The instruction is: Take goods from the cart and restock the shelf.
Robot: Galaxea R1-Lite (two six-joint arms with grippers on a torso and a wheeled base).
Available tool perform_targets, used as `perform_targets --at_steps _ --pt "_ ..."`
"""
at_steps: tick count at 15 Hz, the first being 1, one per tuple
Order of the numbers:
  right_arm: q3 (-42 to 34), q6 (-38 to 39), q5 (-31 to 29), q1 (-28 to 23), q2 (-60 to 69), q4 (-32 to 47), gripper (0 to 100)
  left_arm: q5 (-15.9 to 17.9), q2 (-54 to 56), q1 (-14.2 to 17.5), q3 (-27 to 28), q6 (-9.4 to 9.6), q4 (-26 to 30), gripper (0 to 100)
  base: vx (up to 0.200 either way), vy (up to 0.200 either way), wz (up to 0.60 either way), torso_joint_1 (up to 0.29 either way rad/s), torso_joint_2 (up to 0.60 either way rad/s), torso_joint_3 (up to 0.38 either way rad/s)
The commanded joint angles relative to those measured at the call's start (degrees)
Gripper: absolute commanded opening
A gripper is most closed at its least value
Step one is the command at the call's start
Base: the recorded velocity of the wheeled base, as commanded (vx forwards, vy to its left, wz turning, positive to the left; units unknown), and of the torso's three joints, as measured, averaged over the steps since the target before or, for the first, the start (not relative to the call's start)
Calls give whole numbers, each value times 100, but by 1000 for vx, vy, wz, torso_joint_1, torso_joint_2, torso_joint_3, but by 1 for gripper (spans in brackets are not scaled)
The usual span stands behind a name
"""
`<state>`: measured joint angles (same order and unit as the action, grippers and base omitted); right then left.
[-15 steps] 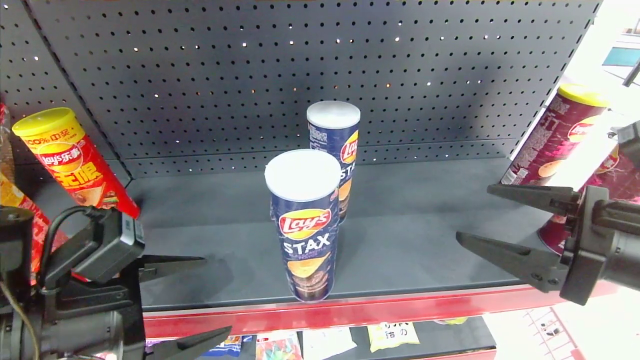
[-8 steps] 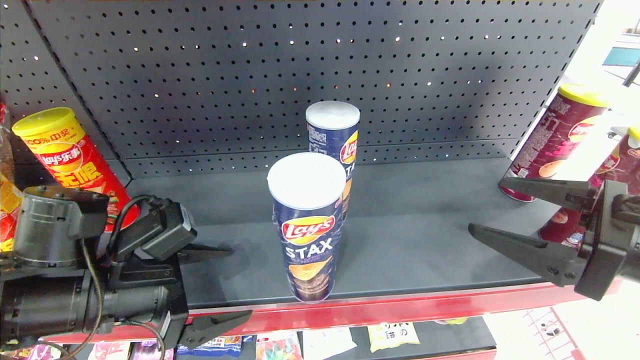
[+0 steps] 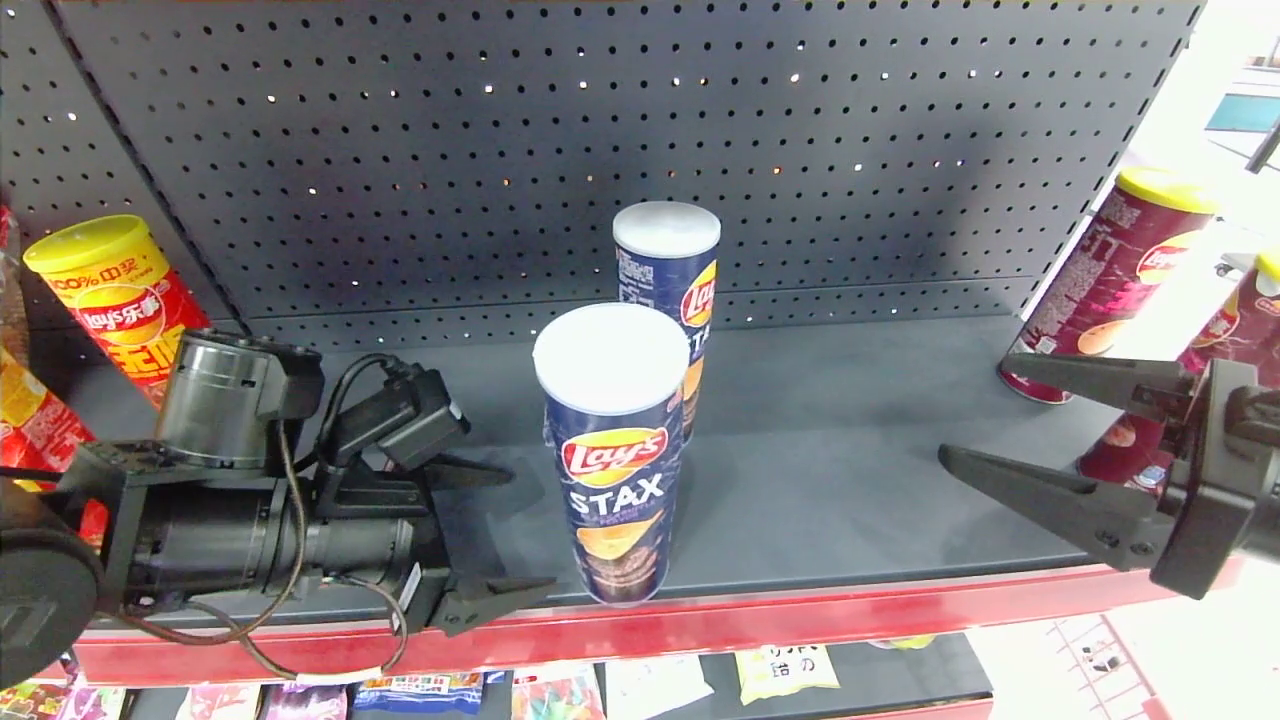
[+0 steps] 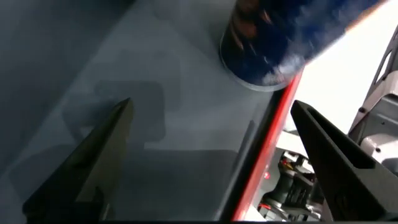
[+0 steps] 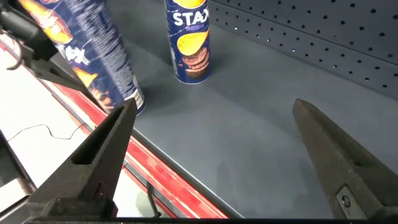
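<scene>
- Blue cardboard with a flat white lid: the front can [image 3: 612, 450] is a tall tube printed with a red-and-yellow logo, white lettering and a chip picture near its base.
- It stands upright at the very front of the shelf board [image 3: 850, 450], its base just behind the red front edge [image 3: 800, 615].
- A matching rear can [image 3: 665, 290] stands upright behind it, closer to the back wall. The right wrist view shows a gap of bare board between the two.
- Dark grey metal makes up the board, and a grey pegboard panel [image 3: 600, 150] rises behind it.
- At the left end a red can with a yellow lid [image 3: 110, 290] stands by the panel. At the right end stand maroon cans [image 3: 1110, 270] with yellow lids.
- Coloured packets [image 3: 780, 670] lie on the level below.
- The left gripper [image 3: 530, 528] lies level and low over the board, pointing at the front can from its left. Its fingers are spread wide, one over the board and one along the red edge, with the tips just short of the can's base.
- The right gripper [image 3: 970, 410] hangs at the right end of the shelf in front of the maroon cans. Its fingers are spread wide and point left, well apart from both blue cans, with nothing between them.
</scene>
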<state>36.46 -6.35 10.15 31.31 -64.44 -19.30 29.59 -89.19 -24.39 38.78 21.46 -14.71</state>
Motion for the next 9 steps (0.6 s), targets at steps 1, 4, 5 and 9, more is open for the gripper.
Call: perform_targets --at_steps 1,4,5,9 --pt "1 -6 4 -46 -16 -4 100 -6 -284 -118 209 -1 4 100 0 0 0 0 0 0" --pt "19 -6 4 -63 -16 -4 100 -14 -433 -136 306 -1 -5 100 0 0 0 0 0 0" --pt "19 -6 4 -63 -25 -4 100 -14 -503 -136 332 -1 -128 100 0 0 0 0 0 0" --pt "19 -6 4 -63 -25 -4 100 -93 -749 -136 359 -1 -673 100 0 0 0 0 0 0"
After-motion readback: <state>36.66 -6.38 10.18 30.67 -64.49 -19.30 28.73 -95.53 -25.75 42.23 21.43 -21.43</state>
